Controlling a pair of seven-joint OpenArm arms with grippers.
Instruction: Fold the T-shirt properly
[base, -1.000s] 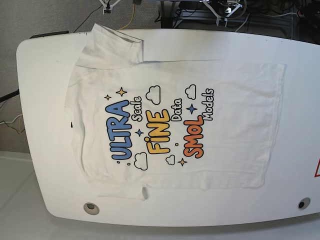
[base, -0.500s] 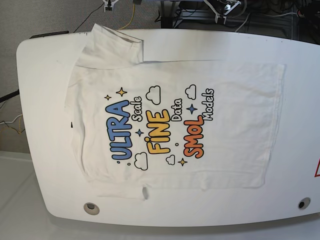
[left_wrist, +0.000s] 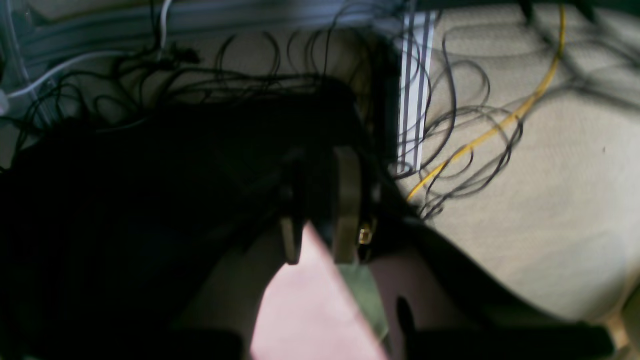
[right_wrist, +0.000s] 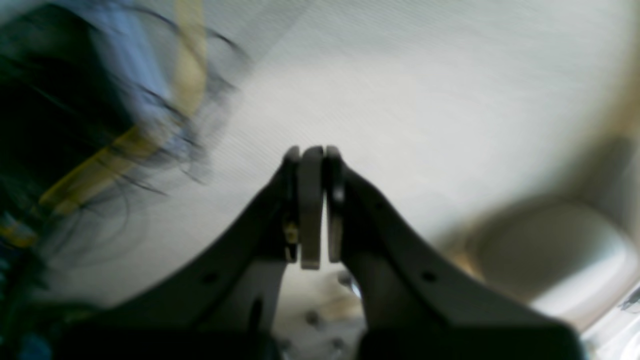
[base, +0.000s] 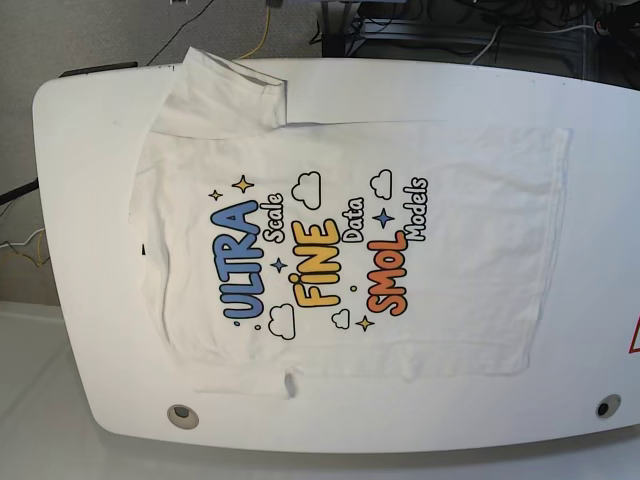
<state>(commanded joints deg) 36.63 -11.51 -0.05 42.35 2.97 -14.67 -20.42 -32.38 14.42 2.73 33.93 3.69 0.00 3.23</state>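
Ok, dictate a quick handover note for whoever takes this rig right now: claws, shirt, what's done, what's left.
Left claw: off the table over the floor cables, holding nothing; the dim view hides whether it is fully shut.
Right claw: shut, empty, also off the table.
T-shirt: spread print side up on the white table, collar toward the base view's left, hem toward its right. Far sleeve lies out flat; near sleeve mostly tucked under the body.
Done: no fold visible.
Left: every fold. Neither arm shows in the base view, so both must come in first.
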